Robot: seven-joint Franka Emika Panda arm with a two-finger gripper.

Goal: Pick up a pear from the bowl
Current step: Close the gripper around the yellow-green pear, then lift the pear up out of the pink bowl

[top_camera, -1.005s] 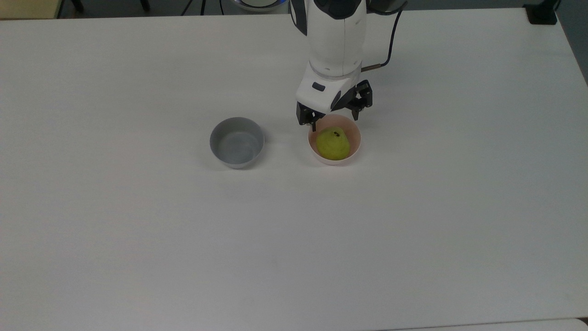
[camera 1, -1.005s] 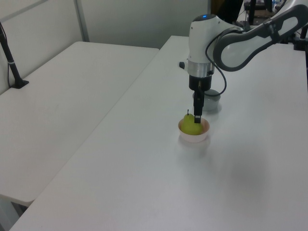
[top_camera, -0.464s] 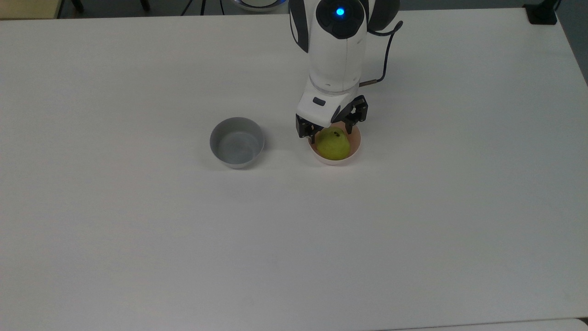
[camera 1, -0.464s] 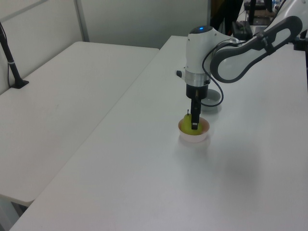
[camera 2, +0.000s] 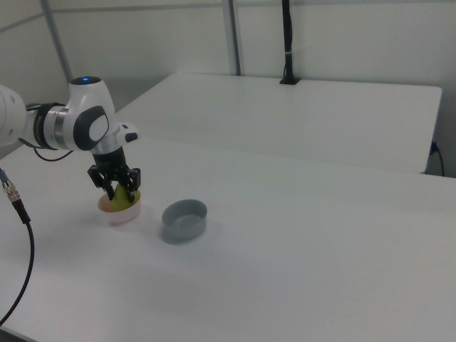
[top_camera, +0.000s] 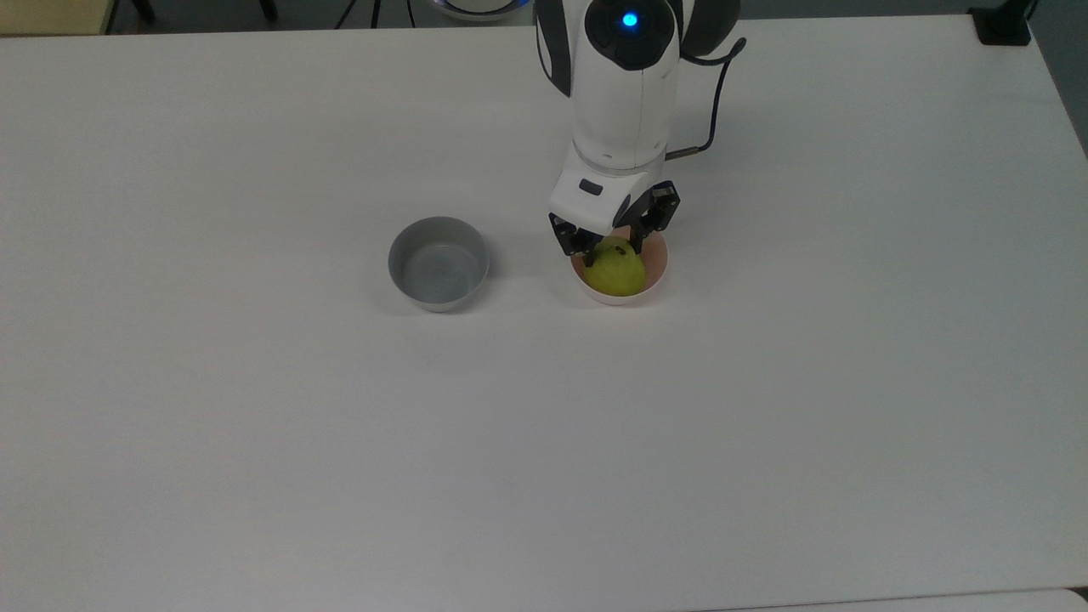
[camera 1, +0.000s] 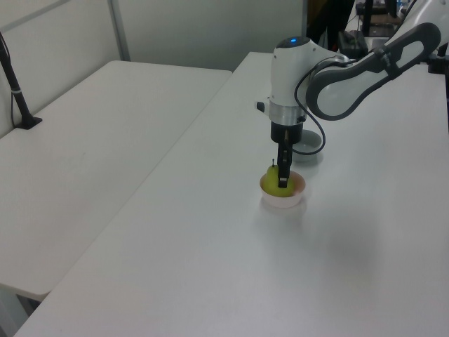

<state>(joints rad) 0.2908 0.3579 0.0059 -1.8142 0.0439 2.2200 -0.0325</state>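
Top view, pear [top_camera: 615,270]: yellow-green, sitting inside the pale pink bowl [top_camera: 656,274], just right of the frame's centre and above mid-height.
Top view, gripper [top_camera: 614,244]: lowered over the far side of the pear, one black finger on each side of its upper part; the jaws stand close around the fruit, but whether they press on it cannot be told.
Top view, grey bowl [top_camera: 439,263]: on the white table [top_camera: 255,425], to the top view's left of the pink bowl and apart from it.
Left view, pear [camera 1: 271,182]: in the bowl [camera 1: 284,199] at the middle of the frame, its dark stem upright at the left view's left of the finger.
Left view, gripper [camera 1: 283,179]: points straight down into the bowl, its black finger in front of the pear.
Right view, pear [camera 2: 122,199]: in the bowl [camera 2: 118,213], left of the frame at mid-height.
Right view, gripper [camera 2: 120,193]: fingers straddle the pear's top.
Right view, grey bowl [camera 2: 184,219]: on the right view's right of the pink one.
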